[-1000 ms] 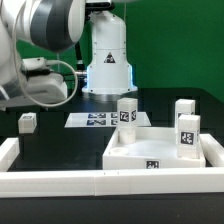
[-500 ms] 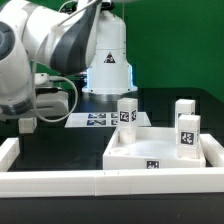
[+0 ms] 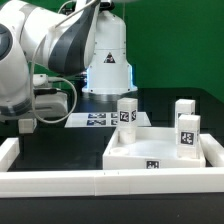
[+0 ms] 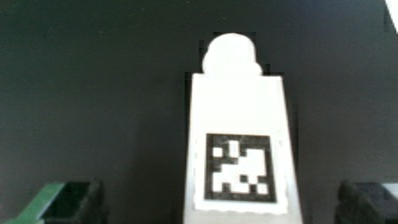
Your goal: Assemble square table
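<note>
Gripper (image 4: pixel 210 205) is spread wide and holds nothing; you can see both finger tips (image 4: pixel 57 203) at the corners of the wrist view, with a loose leg (image 4: pixel 238 135) lying between them on the black table (image 4: pixel 89 80), tag side up, rounded peg end pointing away. In the exterior view that leg (image 3: pixel 27 124) sits at the exterior view's left, partly hidden behind the arm. Slab (image 3: pixel 163 158) rests well apart, toward the exterior view's right, with three legs standing on or behind it: one (image 3: pixel 127 111) near its back corner, two (image 3: pixel 186 131) near its right side. Marker board (image 3: pixel 92 120) lies behind.

Risks as you go down, judged from here:
- Leg is not quite centred between the fingers; closing could shove or spin it instead of pinching.
- Gripping too near the peg end may tip it on lift.
- Descending too far jams fingers into the table.
- Smooth white plastic could slip if the pinch is shallow.
- Carrying it over, you could knock the standing legs.
</note>
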`<state>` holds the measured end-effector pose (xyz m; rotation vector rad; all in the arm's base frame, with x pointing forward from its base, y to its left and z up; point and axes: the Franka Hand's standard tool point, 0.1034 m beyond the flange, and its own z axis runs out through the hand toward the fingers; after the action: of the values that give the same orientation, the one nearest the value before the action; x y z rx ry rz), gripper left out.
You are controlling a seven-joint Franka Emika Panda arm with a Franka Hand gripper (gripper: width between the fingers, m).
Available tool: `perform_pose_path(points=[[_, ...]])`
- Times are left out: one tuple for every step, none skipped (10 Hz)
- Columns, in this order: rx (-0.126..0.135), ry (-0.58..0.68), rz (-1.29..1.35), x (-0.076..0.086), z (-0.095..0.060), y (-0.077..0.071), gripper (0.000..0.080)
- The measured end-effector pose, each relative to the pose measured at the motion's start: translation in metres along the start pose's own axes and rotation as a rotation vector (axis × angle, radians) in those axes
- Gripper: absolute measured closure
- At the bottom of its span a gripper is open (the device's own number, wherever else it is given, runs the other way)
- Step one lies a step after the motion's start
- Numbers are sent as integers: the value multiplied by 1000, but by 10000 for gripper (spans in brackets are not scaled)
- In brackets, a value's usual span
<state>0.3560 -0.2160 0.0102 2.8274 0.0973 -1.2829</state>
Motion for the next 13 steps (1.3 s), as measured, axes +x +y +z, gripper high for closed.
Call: perform_pose_path(points=[[-8,-12,9,-3,7,-3,150],[-8,-14,7,-4,12,-5,150],[-6,-14,1,-5,12,-4,150],[-5,-14,-2,-5,12,-3,150],[-4,-14,-2,-5,12,-3,162],[-5,-14,-3,-5,12,-3,162],[-5,-14,-4,-4,12,-4,334],[-5,-13,-4,-4,12,-4,517],[-5,-13,-4,-4,12,-4,517],[-5,-13,-4,-4,12,-4,514],[-5,-13,-4,-4,12,-4,514],[-5,-13,-4,-4,12,-4,514],[-5,-13,-4,-4,12,-4,514]])
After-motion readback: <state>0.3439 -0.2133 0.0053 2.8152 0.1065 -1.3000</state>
